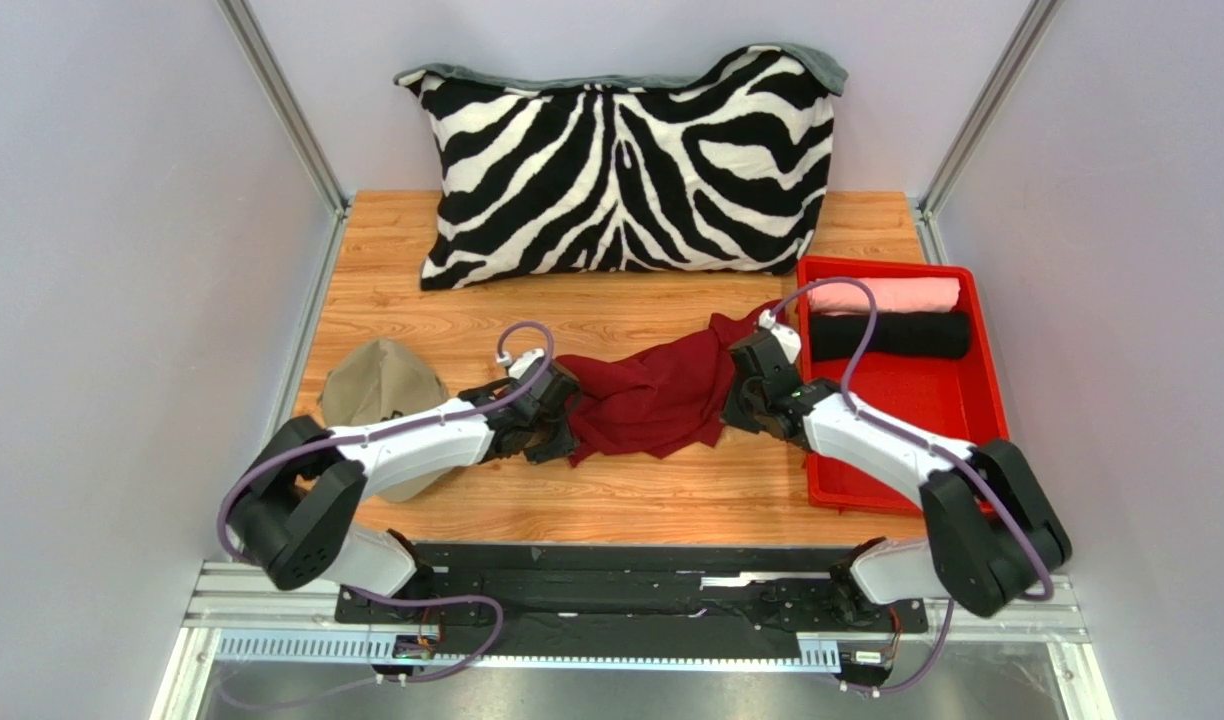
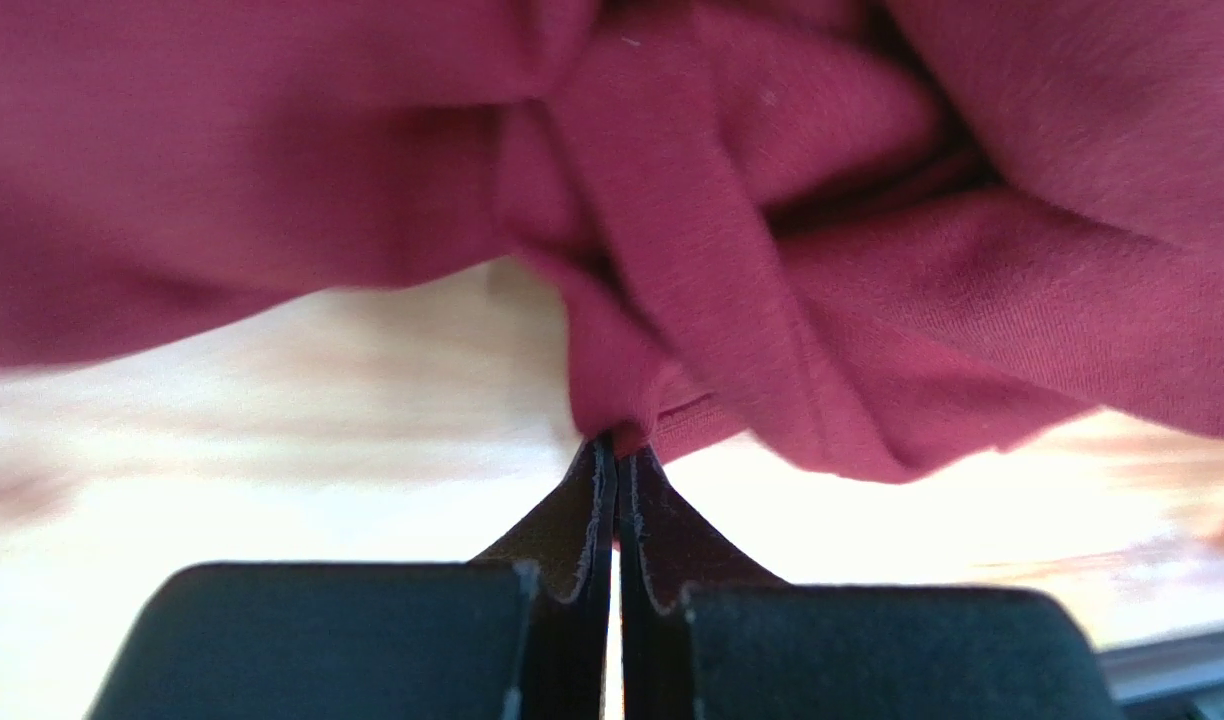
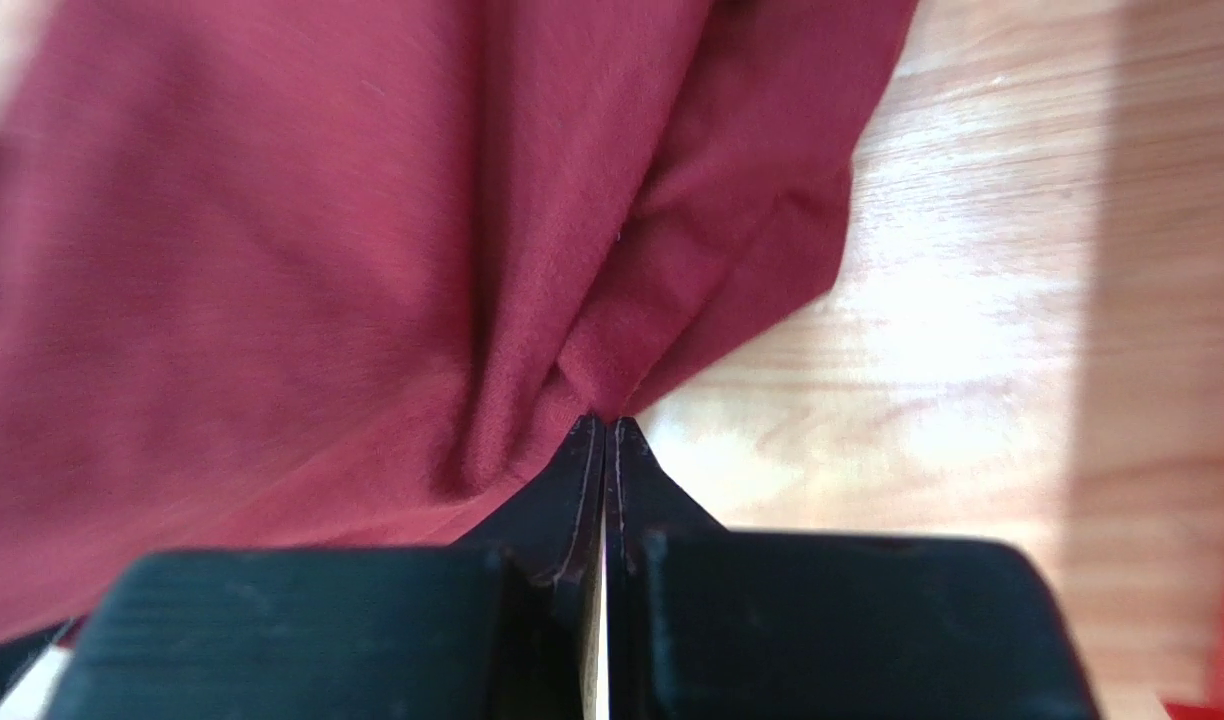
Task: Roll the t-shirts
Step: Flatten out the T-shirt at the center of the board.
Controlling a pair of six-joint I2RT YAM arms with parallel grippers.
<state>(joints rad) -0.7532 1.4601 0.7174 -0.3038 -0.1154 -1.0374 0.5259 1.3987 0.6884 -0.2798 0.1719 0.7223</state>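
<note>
The maroon t-shirt [image 1: 656, 393] lies crumpled at the middle of the wooden table. My left gripper [image 1: 558, 428] is at its left edge, shut on a fold of the shirt [image 2: 753, 285], with the cloth pinched at the fingertips [image 2: 591, 495]. My right gripper [image 1: 738, 402] is at its right edge, shut on a fold of the same shirt [image 3: 303, 255]. A rolled pink t-shirt [image 1: 884, 294] and a rolled black t-shirt [image 1: 889, 335] lie in the red tray [image 1: 964, 393] at the right.
A zebra-striped pillow [image 1: 629, 162] stands at the back of the table. A tan cap [image 1: 370, 387] lies at the left, beside my left arm. Bare wood [image 1: 648, 488] shows in front of the shirt. Grey walls close in both sides.
</note>
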